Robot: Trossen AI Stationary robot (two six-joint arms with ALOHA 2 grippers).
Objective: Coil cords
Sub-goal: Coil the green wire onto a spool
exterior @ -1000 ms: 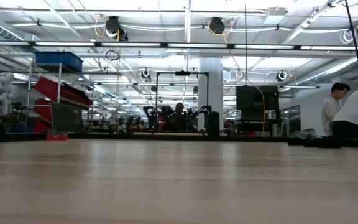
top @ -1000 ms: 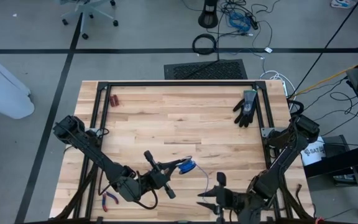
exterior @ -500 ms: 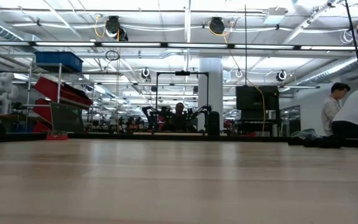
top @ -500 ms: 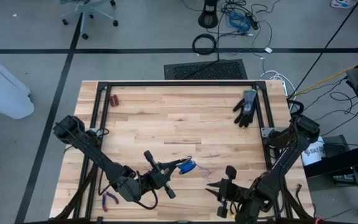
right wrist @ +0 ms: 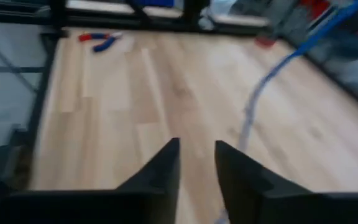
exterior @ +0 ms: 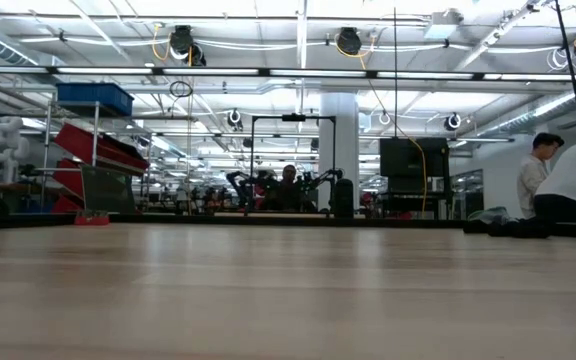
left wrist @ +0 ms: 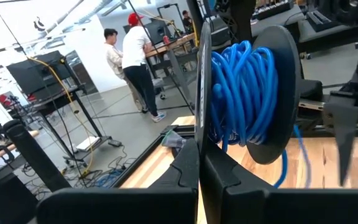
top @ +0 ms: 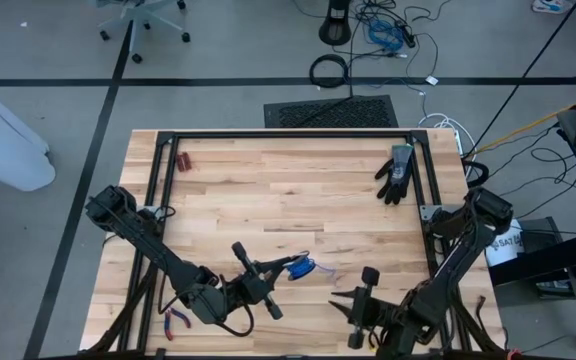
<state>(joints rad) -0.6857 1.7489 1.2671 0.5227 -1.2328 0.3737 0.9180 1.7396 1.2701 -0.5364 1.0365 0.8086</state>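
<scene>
- My left gripper sits over the near middle of the wooden table, its fingers pressed together on the rim of a dark spool.
- The cord is bright blue and wound in many turns around that spool, right in front of my left wrist.
- From above, the blue bundle shows at the tip of my left gripper, just off its fingers.
- A loose tail of the cord trails away from the spool across the boards toward my right side, pale along part of its run.
- My right gripper is low near the table's near edge, right of the bundle; its two fingers stand slightly apart with bare wood between them, holding nothing.
- Red-handled pliers lie by the near left edge.
- A black glove rests at the far right of the table, well apart from both arms.
- Two people stand in the room beyond.
</scene>
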